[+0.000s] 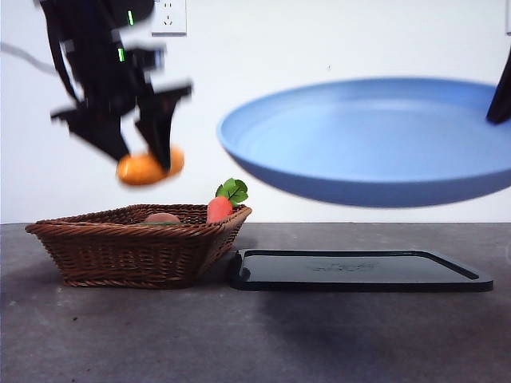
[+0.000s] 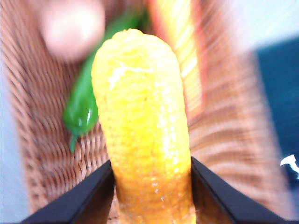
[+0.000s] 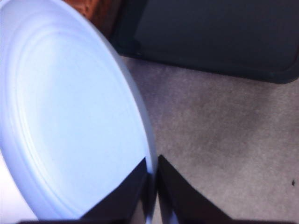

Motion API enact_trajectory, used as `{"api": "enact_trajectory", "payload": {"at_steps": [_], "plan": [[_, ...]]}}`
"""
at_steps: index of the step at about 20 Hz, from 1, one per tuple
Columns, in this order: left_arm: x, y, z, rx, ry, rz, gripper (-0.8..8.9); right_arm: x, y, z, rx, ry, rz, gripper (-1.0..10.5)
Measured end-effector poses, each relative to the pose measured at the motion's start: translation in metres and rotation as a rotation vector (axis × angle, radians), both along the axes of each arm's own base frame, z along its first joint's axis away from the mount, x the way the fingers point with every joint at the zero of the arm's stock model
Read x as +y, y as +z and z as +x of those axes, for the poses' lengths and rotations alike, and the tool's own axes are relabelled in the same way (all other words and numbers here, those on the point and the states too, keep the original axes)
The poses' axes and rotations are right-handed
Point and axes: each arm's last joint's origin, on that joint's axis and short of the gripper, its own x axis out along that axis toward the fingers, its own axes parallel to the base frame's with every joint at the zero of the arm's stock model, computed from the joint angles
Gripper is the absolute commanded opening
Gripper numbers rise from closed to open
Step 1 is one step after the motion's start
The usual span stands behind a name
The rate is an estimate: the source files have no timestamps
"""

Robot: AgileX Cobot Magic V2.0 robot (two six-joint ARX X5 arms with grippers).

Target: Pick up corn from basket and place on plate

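Observation:
My left gripper [image 1: 148, 163] hangs above the brown wicker basket [image 1: 128, 251], shut on the orange-yellow corn [image 1: 144, 169]. In the left wrist view the corn [image 2: 142, 135] fills the gap between both black jaws, with the basket [image 2: 37, 140] blurred beneath it. My right gripper [image 3: 153, 175] is shut on the rim of the blue plate [image 3: 70, 116]. The plate [image 1: 375, 140] is held in the air, tilted, above the black tray. In the front view only a dark tip of the right gripper [image 1: 501, 92] shows at the right edge.
A flat black rectangular tray [image 1: 359, 270] lies on the grey table right of the basket. Inside the basket are a small red vegetable with green leaves [image 1: 221, 203], a pinkish round item [image 1: 162, 217] and a green pepper [image 2: 83, 105].

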Motion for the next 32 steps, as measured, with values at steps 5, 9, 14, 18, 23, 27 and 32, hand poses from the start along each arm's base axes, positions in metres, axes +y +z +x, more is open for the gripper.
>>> {"api": "enact_trajectory", "payload": {"at_steps": [5,9,14,18,23,27,32], "plan": [[-0.013,0.063,-0.058,-0.094,-0.204,-0.196,1.94,0.011,-0.035,0.046,0.160,0.015,0.041,0.0],[-0.057,0.051,-0.080,-0.009,-0.362,-0.189,1.94,0.011,-0.053,0.069,0.229,-0.002,0.133,0.0],[-0.117,0.002,-0.094,0.137,-0.529,-0.098,1.94,0.007,-0.054,0.071,0.246,-0.011,0.154,0.0],[-0.141,-0.026,-0.101,0.208,-0.589,-0.042,1.98,0.001,-0.056,0.070,0.275,-0.033,0.152,0.0],[-0.144,-0.033,-0.100,0.224,-0.593,-0.030,3.42,-0.001,-0.056,0.070,0.279,-0.037,0.145,0.0],[-0.143,-0.031,-0.101,0.221,-0.593,-0.031,3.42,-0.001,-0.056,0.070,0.274,-0.033,0.140,0.0],[-0.126,0.011,-0.114,0.119,-0.602,-0.100,3.41,-0.007,-0.056,0.071,0.268,-0.055,0.141,0.0]]}}
